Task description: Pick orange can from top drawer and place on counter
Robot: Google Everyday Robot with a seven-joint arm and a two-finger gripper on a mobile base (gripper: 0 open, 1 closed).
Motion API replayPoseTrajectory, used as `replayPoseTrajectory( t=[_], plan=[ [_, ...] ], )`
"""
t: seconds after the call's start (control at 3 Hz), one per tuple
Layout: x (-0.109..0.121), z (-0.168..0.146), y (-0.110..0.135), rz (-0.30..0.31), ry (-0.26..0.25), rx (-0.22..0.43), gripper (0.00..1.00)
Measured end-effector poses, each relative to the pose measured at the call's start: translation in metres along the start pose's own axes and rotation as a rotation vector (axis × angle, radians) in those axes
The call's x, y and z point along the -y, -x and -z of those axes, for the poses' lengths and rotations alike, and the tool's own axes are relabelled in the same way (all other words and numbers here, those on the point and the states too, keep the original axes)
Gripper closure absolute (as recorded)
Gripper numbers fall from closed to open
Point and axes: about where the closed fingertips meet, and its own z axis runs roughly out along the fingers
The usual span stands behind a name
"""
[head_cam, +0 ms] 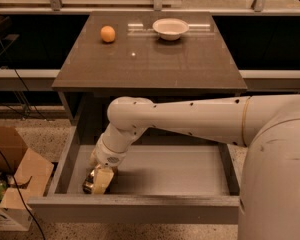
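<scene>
One camera view looked down over the robot's own pale, rounded body [280,184] onto a square, glossy brown-grey counter [155,64] standing on a grey cabinet frame. Under the counter's near edge, a wide, shallow grey top drawer [180,171] was pulled fully out, its flat front panel nearest the camera and most of its smooth floor bare.

From the right, a thick cream-coloured arm [190,119] stretched across the drawer, bent at a rounded elbow and dropped towards the drawer's front-left corner. At its end, the gripper [101,179] was down inside the drawer, right against a small, shiny gold-orange and brown can [89,184]. This orange can sat on the drawer floor in that corner, close to the left wall and just behind the front panel. A pale part of the gripper covered the can's right side, so only its left side showed. Whether the gripper had closed on the can or merely stood around it could not be told.

On the counter's far side, a round, smooth orange fruit [108,34] lay to the left and a shallow white bowl [170,28] to the right, well apart from each other. On the speckled floor left of the drawer stood an open brown cardboard box [12,184].
</scene>
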Motion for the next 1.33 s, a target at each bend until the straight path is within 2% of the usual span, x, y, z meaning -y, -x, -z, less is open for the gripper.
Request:
replayPoseTrajectory(
  t=[0.67,1.0,1.33],
  plan=[
    [0.0,0.0,0.0,0.0,0.0,0.0,0.04],
    [0.0,0.001,0.001,0.0,0.0,0.0,0.0],
    [0.0,0.018,0.017,0.07,-0.064,-0.017,0.0]
  ],
)
